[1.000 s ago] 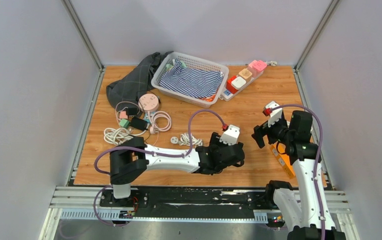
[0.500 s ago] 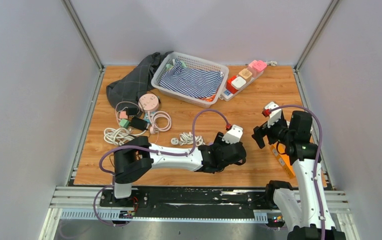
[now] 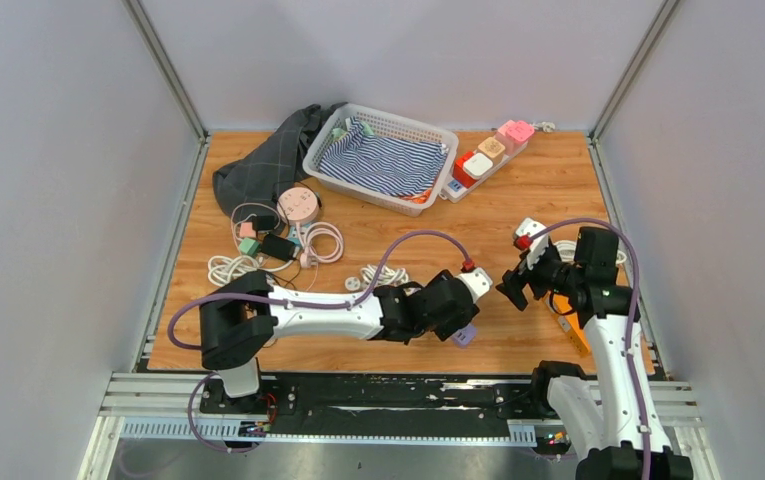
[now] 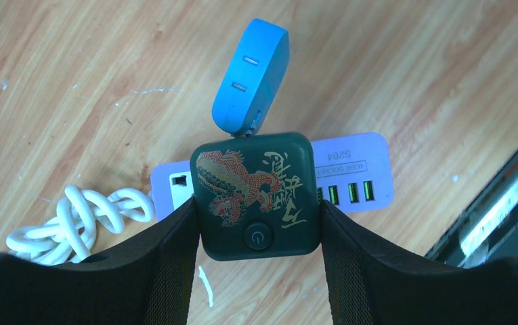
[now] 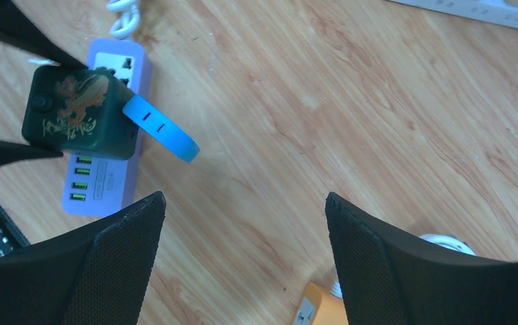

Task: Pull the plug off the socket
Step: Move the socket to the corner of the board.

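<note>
My left gripper is shut on a dark green cube socket printed with a red and gold dragon. A blue plug sticks out of the cube's far side, tilted, with two slots on its face. The cube sits over a lavender power strip lying on the wood; I cannot tell whether they touch. In the right wrist view the cube and blue plug are at upper left. My right gripper is open and empty, a short way right of the plug. From above, the left gripper and right gripper are close together.
A white cord trails from the lavender strip. An orange block lies under the right arm. Farther back are a basket holding striped cloth, a dark cloth, a white strip of coloured adapters and tangled cables.
The left gripper has closed on the green cube and its wrist has turned. The right gripper has moved left and down towards it.
</note>
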`<state>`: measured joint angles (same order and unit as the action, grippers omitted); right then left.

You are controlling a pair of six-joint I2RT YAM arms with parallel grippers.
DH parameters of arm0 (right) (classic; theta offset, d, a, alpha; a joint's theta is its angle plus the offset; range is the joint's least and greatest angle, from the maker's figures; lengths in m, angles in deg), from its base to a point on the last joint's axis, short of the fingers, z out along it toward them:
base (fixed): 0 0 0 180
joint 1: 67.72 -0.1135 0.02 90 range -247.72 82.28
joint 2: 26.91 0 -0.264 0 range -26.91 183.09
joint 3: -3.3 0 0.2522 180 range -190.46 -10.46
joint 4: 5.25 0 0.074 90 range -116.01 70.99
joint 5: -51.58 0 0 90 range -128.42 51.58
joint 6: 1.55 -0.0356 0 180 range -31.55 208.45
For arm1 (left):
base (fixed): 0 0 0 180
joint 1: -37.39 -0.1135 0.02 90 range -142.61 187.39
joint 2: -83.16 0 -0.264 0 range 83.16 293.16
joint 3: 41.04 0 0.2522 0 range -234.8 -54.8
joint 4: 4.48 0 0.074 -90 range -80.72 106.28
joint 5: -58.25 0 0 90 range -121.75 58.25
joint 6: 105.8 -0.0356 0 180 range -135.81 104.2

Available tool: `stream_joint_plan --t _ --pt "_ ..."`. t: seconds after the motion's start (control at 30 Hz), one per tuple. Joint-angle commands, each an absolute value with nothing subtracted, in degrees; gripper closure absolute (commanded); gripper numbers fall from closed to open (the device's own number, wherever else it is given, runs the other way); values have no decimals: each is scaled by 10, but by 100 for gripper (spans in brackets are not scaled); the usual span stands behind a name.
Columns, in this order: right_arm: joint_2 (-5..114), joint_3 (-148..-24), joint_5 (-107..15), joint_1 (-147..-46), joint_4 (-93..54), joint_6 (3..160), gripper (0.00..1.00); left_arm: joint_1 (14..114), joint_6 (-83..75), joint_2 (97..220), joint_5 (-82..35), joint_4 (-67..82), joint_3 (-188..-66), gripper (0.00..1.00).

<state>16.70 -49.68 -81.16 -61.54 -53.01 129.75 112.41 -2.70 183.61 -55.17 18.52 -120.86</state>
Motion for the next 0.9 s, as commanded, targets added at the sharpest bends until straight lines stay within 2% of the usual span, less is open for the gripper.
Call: stream_joint_plan --t 0.0,0.1,0.27,0.33,0.6,0.73,0.87 --pt "160 -473 -906 -607 -583 1391 14 1094 -119 1813 -414 267 -1205 81" --pt "153 -456 -953 -607 -615 1462 18 1070 -142 1812 -365 309 -1217 81" --pt "140 -434 -1012 -607 -695 1622 19 1059 -157 1808 -326 316 -1211 82" --pt "139 -430 -1021 -608 -702 1641 19 1059 -150 1806 -321 307 -1203 78" --pt "166 -419 -1022 -634 -719 1730 20 1059 -73 1775 -297 139 -1104 69" --pt "188 -420 -1013 -654 -708 1742 21 1059 -57 1756 -307 97 -1077 53" --pt "206 -426 -1011 -673 -698 1740 21 1059 -43 1737 -328 72 -1054 25"
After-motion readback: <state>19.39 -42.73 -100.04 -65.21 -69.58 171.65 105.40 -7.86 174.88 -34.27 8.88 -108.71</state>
